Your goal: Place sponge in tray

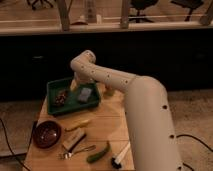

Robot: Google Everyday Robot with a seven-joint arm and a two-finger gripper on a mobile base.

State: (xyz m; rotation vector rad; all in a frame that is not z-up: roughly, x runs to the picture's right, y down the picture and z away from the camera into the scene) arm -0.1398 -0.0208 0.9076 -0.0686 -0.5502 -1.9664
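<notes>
The dark green tray [73, 105] stands on the far left of the wooden table. The grey-blue sponge [85, 94] lies inside the tray, in its right half. My gripper [76, 84] hangs at the end of the white arm over the tray's far edge, just behind and to the left of the sponge. The arm's last link hides much of the gripper. A small pile of dark bits [61, 98] lies in the tray's left half.
In front of the tray lie a yellow banana-like item [76, 124], a tan block with a dark stripe [74, 139], a metal utensil [76, 151], a green item [99, 152] and a white item [120, 154]. A round dark red bowl [46, 134] stands at front left.
</notes>
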